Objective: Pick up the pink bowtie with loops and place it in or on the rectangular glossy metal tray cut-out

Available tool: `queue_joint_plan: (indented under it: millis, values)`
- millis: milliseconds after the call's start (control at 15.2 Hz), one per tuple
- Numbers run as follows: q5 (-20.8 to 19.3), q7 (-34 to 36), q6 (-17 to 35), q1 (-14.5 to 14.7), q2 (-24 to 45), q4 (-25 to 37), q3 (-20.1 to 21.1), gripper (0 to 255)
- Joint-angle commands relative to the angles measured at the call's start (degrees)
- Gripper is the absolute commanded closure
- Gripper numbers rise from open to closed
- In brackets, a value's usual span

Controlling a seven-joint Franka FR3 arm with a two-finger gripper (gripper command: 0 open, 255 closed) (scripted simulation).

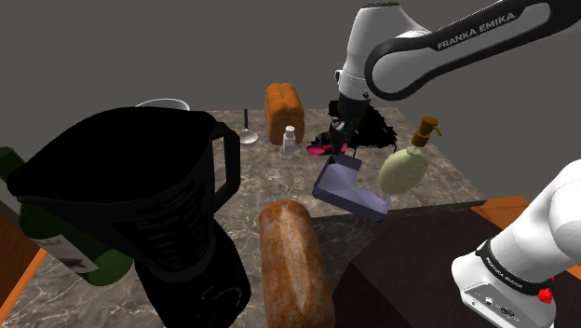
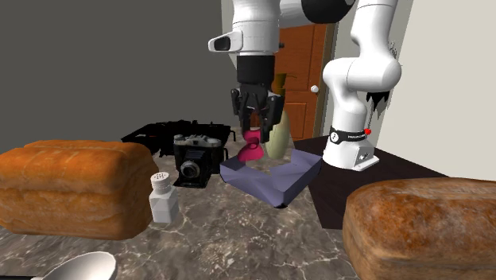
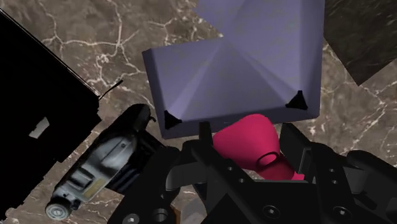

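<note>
The pink bowtie [image 2: 252, 149] hangs between my fingers, and my gripper [image 2: 256, 121] is shut on it. It is low over the edge of the glossy grey-violet rectangular tray [image 2: 278, 176] that lies nearest the black camera [image 2: 197, 157]. Looking along the hand, the bowtie [image 3: 253, 147] with its small loop is clasped in my gripper [image 3: 248, 131], and the tray [image 3: 235, 76] lies just beyond it. From the shoulder, the gripper [image 1: 340, 133] comes down behind the tray [image 1: 349, 186], with a bit of pink bowtie [image 1: 321, 147] beside it.
A soap dispenser [image 1: 406, 166] stands close to the tray. A salt shaker [image 1: 290, 139], a spoon [image 1: 247, 132] and a bread loaf [image 1: 282, 110] sit further back. Another loaf [image 1: 296, 266], a black blender jug [image 1: 140, 205] and a green bottle [image 1: 65, 244] crowd the near side.
</note>
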Motion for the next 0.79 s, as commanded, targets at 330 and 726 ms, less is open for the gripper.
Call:
queue_joint_plan:
  millis: [330,726]
  values:
    - [1.36,-5.87,-1.41,-1.01,-17.97,-16.60,-3.58,255]
    - [1.36,-5.78,4.33,-0.99,-14.79,-19.16,-3.38,255]
